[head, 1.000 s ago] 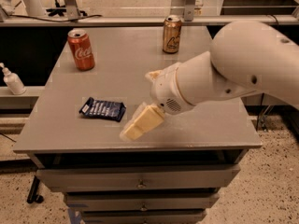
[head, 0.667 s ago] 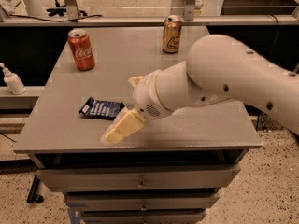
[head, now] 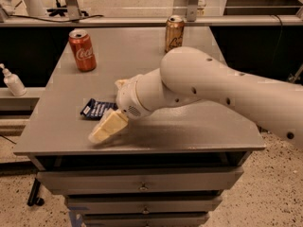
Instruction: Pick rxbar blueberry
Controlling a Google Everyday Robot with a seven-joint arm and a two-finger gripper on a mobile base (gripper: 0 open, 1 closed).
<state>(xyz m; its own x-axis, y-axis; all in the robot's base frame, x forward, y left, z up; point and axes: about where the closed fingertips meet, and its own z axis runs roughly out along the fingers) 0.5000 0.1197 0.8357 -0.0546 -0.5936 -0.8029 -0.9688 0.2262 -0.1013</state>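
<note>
The rxbar blueberry (head: 96,109) is a flat dark navy wrapper with pale lettering, lying on the grey table (head: 57,126) near its front left. My gripper (head: 105,129) hangs just right of and in front of the bar, its cream-coloured fingers (head: 111,125) pointing down and left towards the table's front edge. The gripper's wrist covers the bar's right end. The white arm reaches in from the right across the table.
A red Coca-Cola can (head: 82,49) stands at the back left. A gold-brown can (head: 174,33) stands at the back middle. A white pump bottle (head: 13,81) sits on a ledge to the left. Drawers (head: 142,186) lie under the table's front edge.
The arm has swung left across the table, bringing the gripper from right of the bar to just beside its right end. The bar and cans have not moved.
</note>
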